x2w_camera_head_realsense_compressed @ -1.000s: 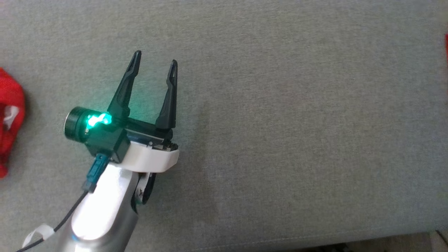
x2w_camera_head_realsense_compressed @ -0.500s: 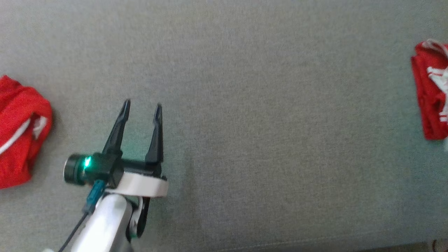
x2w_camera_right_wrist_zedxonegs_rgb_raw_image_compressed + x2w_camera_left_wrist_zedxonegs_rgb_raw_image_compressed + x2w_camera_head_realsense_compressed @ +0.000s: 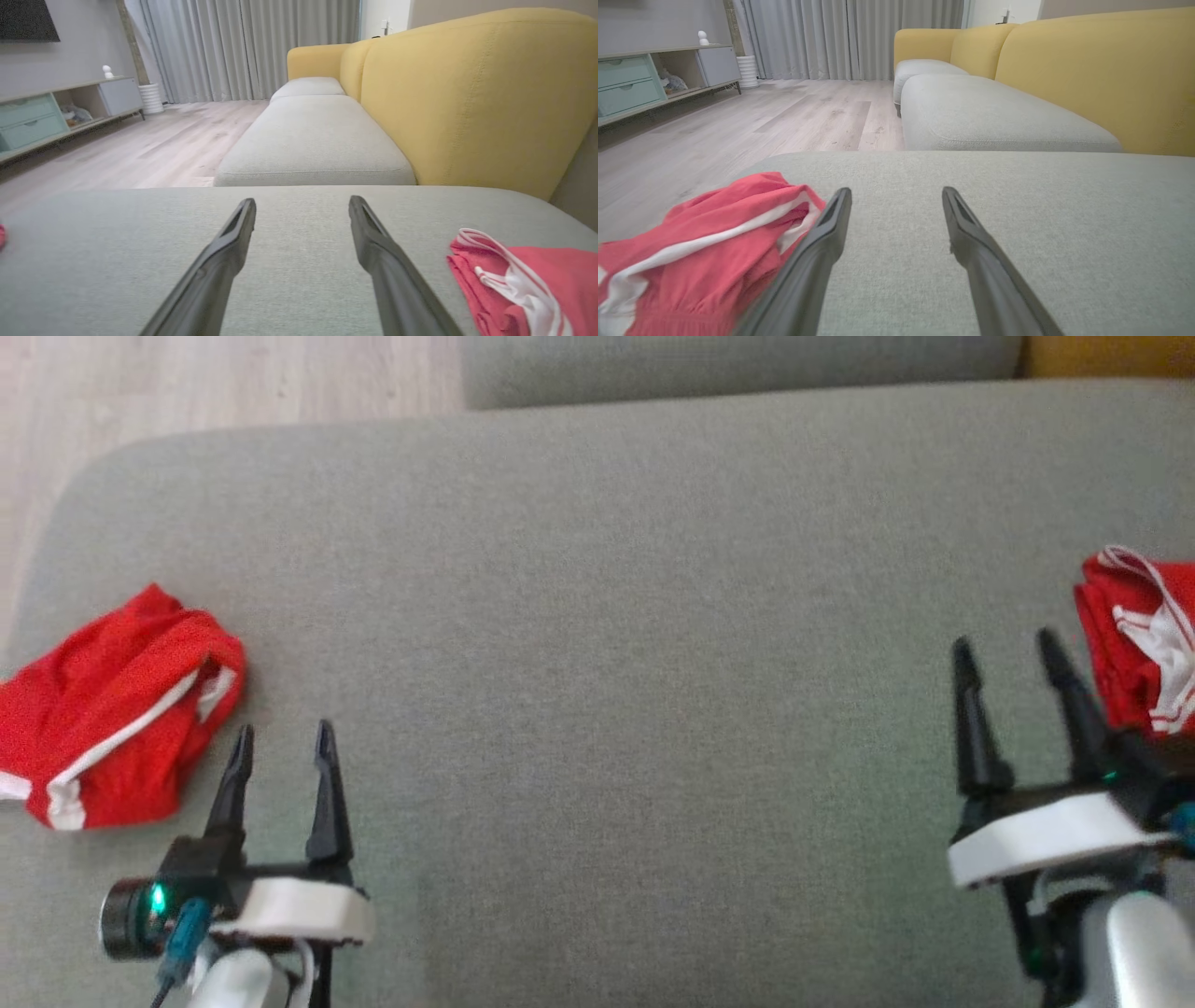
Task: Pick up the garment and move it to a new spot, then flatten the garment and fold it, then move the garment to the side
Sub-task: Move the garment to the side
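A crumpled red garment with white stripes (image 3: pixel 112 709) lies at the left end of the grey cushion (image 3: pixel 607 616), also seen low left in the left wrist view (image 3: pixel 700 242). My left gripper (image 3: pixel 282 744) stands open and empty just right of it, near the front edge (image 3: pixel 894 196). A second red garment with white trim (image 3: pixel 1134 639), folded, rests at the right edge (image 3: pixel 523 284). My right gripper (image 3: pixel 1004 649) is open and empty just left of it (image 3: pixel 301 205).
The grey cushion is bare between the two garments. Pale wood floor (image 3: pixel 224 383) lies beyond its far left corner. A second grey cushion (image 3: pixel 994 116) and yellow sofa backs (image 3: pixel 467 93) stand behind. A low cabinet (image 3: pixel 644 79) lines the far wall.
The head camera has tilted up, so the whole picture shifted down. The right gripper and the cushion's far edge have come into view. The left gripper sits lower, still open.
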Robot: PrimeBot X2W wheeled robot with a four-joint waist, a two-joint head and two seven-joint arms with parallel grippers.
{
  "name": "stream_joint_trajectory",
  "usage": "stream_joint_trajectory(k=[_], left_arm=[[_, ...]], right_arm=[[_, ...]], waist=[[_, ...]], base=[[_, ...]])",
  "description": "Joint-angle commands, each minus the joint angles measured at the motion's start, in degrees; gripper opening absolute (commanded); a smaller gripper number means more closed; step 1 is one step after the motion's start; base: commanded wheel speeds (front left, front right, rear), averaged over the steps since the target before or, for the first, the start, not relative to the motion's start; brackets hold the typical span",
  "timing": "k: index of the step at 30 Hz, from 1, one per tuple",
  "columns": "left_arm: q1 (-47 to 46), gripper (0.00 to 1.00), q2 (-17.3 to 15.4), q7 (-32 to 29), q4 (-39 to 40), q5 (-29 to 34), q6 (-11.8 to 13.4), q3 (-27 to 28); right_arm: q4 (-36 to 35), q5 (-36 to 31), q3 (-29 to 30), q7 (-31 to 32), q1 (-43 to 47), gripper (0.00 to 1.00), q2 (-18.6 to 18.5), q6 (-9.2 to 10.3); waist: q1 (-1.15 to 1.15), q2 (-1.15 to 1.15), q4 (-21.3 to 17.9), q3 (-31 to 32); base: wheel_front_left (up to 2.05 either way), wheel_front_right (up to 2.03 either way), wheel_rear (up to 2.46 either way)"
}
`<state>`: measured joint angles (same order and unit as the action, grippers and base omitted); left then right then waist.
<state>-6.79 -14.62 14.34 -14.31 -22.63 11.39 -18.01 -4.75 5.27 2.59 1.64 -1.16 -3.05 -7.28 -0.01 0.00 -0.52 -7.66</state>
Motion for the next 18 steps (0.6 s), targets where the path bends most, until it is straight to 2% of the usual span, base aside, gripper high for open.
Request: stream_joint_trajectory(k=[1,18], left_arm=[[-0.7,1.00,-1.6,0.1,1.7,-0.3,0.6,2.7],[7.4,1.00,-3.5,-3.2,4.0,-1.3,2.0,2.0]], right_arm=[[-2.0,0.5,-2.2,-0.8,-0.3,1.00,0.0,-0.21],[-2.7,5.8,-5.5,-1.4,9.5,1.00,0.2,-0.21]], waist=[[0.01,0.00,0.7,1.5],[0.01,0.00,0.4,7.4]], base=[[0.00,0.00,0.00],[0.00,0.00,0.00]])
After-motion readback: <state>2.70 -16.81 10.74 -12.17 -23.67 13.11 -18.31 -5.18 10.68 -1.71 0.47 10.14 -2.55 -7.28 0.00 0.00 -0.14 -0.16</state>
